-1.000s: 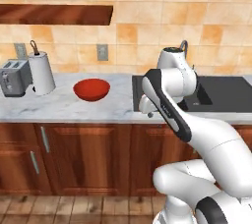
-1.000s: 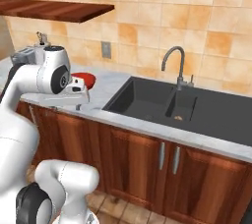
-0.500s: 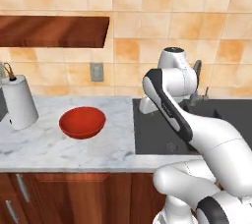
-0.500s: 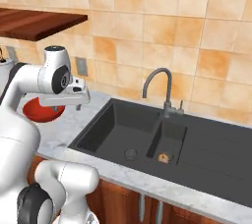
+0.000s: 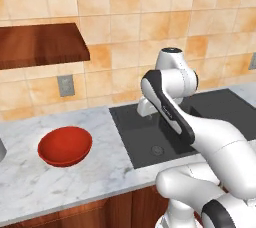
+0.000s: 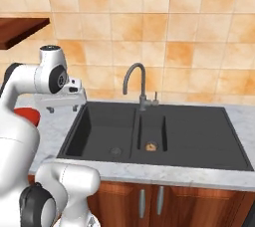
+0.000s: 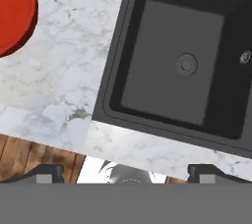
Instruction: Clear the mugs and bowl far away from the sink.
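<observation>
Since a second ago the base has driven closer and rightward, so both base views now sit tight over the sink [image 6: 154, 131]. Working left to right: the bowl [image 5: 65, 145] rests on the marble worktop [image 5: 100, 172], just beside the large basin. You will find the claw [image 6: 62, 105] above the worktop's sink-side edge, fingers spread wide and empty. Judge this the approach step; next, swing toward the bowl and descend over its rim.
</observation>
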You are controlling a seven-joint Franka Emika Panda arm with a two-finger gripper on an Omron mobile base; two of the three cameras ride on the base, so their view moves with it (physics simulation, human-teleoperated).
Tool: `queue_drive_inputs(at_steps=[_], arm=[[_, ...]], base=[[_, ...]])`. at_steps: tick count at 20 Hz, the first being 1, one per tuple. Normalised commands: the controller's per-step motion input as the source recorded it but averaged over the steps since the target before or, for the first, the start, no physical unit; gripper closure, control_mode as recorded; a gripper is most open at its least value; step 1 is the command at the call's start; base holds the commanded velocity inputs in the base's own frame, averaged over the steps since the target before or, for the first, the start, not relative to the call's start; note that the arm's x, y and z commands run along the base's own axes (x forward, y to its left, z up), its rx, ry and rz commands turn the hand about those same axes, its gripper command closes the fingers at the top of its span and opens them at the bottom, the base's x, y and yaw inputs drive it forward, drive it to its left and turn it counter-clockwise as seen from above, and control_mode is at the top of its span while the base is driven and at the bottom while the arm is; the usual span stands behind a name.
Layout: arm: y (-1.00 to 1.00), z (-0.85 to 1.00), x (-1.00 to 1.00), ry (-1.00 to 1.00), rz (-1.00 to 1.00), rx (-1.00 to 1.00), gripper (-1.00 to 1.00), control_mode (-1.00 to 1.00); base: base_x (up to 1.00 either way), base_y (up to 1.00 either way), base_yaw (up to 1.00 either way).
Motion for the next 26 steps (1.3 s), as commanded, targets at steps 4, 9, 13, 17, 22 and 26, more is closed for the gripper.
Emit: queue_drive_inputs(at_steps=[4, 9, 13, 17, 22, 26], arm=[[0.00, 0.00, 0.11, 0.00, -0.01, 0.00, -1.00, -1.00], [0.65, -0.48, 0.17, 0.00, -0.04, 0.00, -1.00, -1.00], [0.93, -0.54, 0.29, 0.00, -0.04, 0.01, -1.00, -1.00], [0.86, -0.41, 0.47, 0.00, -0.15, 0.03, -1.00, -1.00], [0.53, -0.19, 0.45, 0.00, -0.08, 0.10, -1.00, -1.00], [0.41, -0.08, 0.52, 0.00, -0.03, 0.09, -1.00, -1.00]], base=[[0.67, 0.15, -0.25], [0.00, 0.00, 0.00], [0.00, 0.00, 0.00], [0.00, 0.00, 0.00], [0.00, 0.00, 0.00], [0.00, 0.00, 0.00]])
